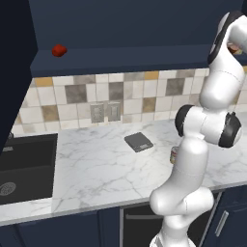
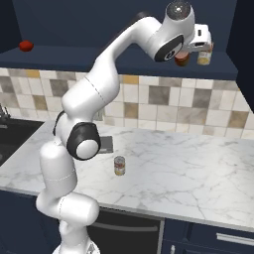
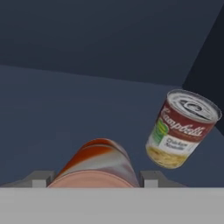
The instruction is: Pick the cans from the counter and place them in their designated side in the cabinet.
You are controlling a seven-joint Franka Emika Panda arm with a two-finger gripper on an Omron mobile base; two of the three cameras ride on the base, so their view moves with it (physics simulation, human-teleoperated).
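The tool was pinched on a red cylindrical tin inside the dark navy cabinet; a red-labelled soup tin was seen at 2 o'clock.

soft even light, dim blurry close-up

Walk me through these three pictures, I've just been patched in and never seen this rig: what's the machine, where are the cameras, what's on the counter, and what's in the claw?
It is a white robot arm on a driving base in a rendered kitchen. Two pictures come from cameras on the base, behind the arm to its left and right. The third looks along the claw, which is up at the navy cabinet shelf.

The claw is shut on a red can. A soup can with a red and white label already stands on the shelf beside it. A small red lump lies at the shelf's far left.

The marble counter holds a yellow-labelled can and a flat dark square object. A dark sink is at the left.
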